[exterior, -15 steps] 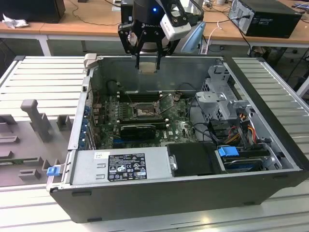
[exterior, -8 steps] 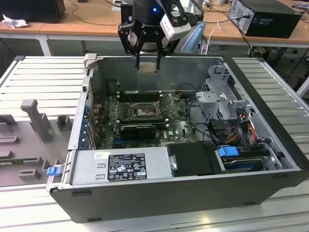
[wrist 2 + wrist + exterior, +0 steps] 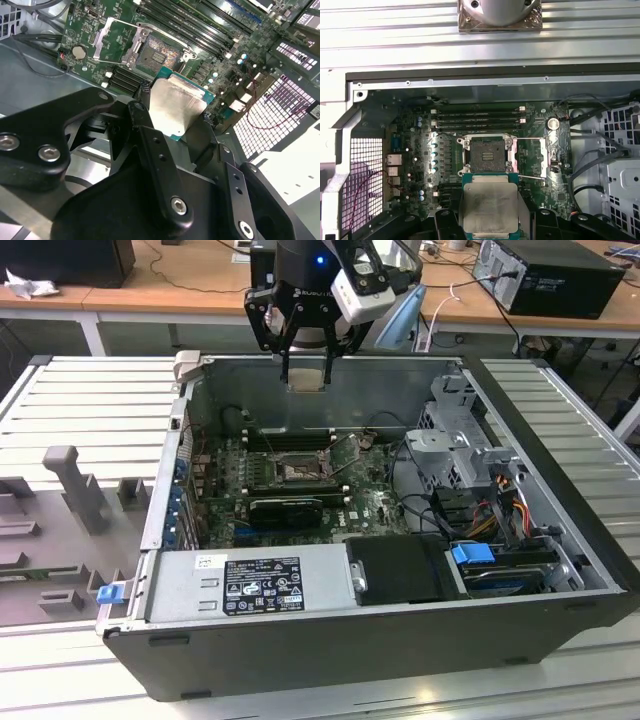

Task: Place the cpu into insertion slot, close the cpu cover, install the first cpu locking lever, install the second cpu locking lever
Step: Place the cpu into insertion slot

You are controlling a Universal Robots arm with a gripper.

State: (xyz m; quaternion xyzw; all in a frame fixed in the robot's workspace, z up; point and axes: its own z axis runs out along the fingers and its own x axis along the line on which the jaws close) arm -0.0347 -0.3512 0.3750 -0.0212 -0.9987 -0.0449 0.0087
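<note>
My gripper [image 3: 306, 368] hangs above the open computer case, over its back wall, shut on the cpu [image 3: 305, 381]. In both wrist views the cpu [image 3: 490, 206] [image 3: 176, 106] shows its pale silvery face on a green edge, clamped between the black fingers [image 3: 143, 120]. Below on the green board lies the insertion slot [image 3: 487, 154] [image 3: 157, 54] [image 3: 297, 472], its dark centre bare. The cpu cover [image 3: 543, 157] [image 3: 116, 42] is swung open beside the slot, with thin metal levers raised around it.
Long black memory slots [image 3: 479, 116] run along one side of the socket. A black finned block [image 3: 286, 508] lies on the near side. The power supply [image 3: 250, 585], drive cage [image 3: 465, 445] and cables [image 3: 500, 505] crowd the case's front and the exterior view's right.
</note>
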